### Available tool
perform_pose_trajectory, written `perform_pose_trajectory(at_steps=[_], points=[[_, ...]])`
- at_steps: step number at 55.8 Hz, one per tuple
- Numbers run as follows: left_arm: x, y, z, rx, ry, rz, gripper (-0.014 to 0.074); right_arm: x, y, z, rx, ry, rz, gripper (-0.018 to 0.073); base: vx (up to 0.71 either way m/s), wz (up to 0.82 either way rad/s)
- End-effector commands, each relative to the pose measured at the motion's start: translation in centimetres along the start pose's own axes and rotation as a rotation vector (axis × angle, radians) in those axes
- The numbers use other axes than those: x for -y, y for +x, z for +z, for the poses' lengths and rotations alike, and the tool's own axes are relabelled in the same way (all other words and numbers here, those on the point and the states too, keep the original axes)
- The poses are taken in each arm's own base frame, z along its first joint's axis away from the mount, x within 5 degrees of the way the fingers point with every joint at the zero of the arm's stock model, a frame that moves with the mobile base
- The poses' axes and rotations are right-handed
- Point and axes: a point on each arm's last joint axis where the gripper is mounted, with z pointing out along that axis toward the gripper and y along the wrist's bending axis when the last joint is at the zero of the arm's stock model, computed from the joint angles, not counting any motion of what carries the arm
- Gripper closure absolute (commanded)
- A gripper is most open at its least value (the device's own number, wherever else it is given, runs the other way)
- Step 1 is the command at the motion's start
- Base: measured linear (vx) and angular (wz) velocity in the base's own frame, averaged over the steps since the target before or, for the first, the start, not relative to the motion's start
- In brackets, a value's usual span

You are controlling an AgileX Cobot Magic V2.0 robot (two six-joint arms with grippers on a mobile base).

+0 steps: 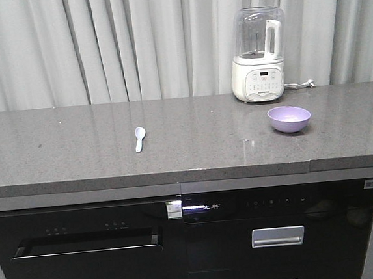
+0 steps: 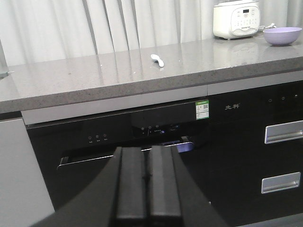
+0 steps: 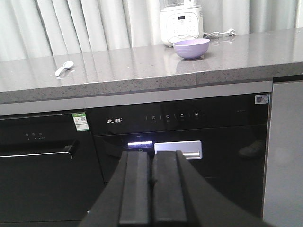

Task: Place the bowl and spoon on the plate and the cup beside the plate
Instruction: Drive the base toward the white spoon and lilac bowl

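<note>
Bowl (image 1: 289,118) sits just in front of the blender (image 1: 258,55); spoon (image 1: 139,138) lies well to the blender's left, long axis front-to-back, scoop away; no plate or cup shows; left gripper (image 2: 147,156) and right gripper (image 3: 151,160) hang low, jaws pressed together; right likely suits the bowl, left the spoon.

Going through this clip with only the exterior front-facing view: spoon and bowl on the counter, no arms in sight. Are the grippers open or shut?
Observer: The left gripper shows in its wrist view, shut, holding nothing.
Operator: And the right?
Observer: The right gripper is also shut and empty, seen against the black appliance front.
Operator: Any plate or cup in those wrist views?
Observer: None; they show only the spoon, bowl and blender on the counter.
</note>
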Motion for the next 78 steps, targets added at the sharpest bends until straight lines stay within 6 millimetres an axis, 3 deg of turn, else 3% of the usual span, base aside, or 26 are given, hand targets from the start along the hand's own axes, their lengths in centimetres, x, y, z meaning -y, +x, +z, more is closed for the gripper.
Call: perform_pose_trajectory(at_steps=[1,78], points=[[-0.05,-1.64,-0.32,0.120,-0.001,-0.012,0.0600,-0.11,-0.68,-0.04,0.084,-0.011,-0.010,0.0568,0.00,0.00],[-0.05,-1.64,-0.32,0.120,-0.001,-0.012,0.0600,-0.11,-0.68,-0.04,0.084,-0.011,-0.010,0.0568,0.03,-0.09]])
